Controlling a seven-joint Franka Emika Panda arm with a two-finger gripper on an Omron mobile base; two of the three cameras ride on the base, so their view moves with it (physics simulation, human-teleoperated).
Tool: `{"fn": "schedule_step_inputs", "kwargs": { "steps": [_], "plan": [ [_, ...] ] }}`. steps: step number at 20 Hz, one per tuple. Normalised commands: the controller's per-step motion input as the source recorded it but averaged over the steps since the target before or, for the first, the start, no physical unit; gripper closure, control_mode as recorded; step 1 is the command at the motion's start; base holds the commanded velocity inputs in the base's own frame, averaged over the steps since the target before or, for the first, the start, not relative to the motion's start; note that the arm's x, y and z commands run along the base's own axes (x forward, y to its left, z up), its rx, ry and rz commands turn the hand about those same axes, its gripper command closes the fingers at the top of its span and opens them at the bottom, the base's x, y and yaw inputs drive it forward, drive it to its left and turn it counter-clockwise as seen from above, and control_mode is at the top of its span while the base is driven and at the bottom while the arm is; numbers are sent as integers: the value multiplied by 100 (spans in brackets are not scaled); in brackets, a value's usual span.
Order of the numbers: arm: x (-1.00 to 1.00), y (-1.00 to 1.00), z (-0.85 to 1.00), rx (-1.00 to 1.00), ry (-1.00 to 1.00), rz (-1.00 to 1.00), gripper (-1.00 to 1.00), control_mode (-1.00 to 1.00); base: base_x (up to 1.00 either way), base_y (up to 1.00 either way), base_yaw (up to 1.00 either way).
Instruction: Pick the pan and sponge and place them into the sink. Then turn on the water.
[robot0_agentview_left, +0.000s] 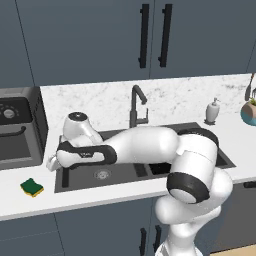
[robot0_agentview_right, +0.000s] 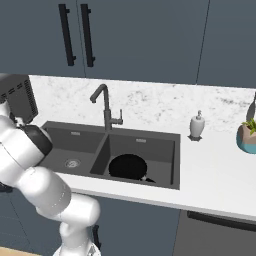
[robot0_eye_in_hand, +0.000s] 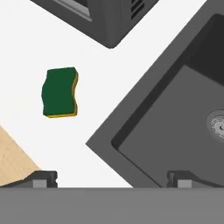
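The black round pan (robot0_agentview_right: 128, 166) lies flat in the right basin of the dark grey sink (robot0_agentview_right: 100, 150). The small sponge (robot0_agentview_left: 32, 187), green on top and yellow below, lies flat on the white counter, left of the sink.

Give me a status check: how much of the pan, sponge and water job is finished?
Done: the pan lies in the sink's right basin. In hand: nothing is held; the open gripper hangs above the sink's left corner, with the sponge on the counter off to one side, untouched. Left: grasp the sponge, drop it in the sink, then turn on the tap, where no water shows.
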Motion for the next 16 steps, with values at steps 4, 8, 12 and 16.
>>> {"fn": "schedule_step_inputs", "kwargs": {
  "steps": [4, 8, 12, 16],
  "plan": [
    [0, 12, -1, -5, 0, 0, -100, -100, 0, 0, 0],
    [0, 27, -29, -8, 0, 0, -100, -100, 0, 0, 0],
    [0, 22, -29, -4, 0, 0, -100, -100, 0, 0, 0],
    [0, 24, -12, -2, 0, 0, -100, -100, 0, 0, 0]
  ]
}}
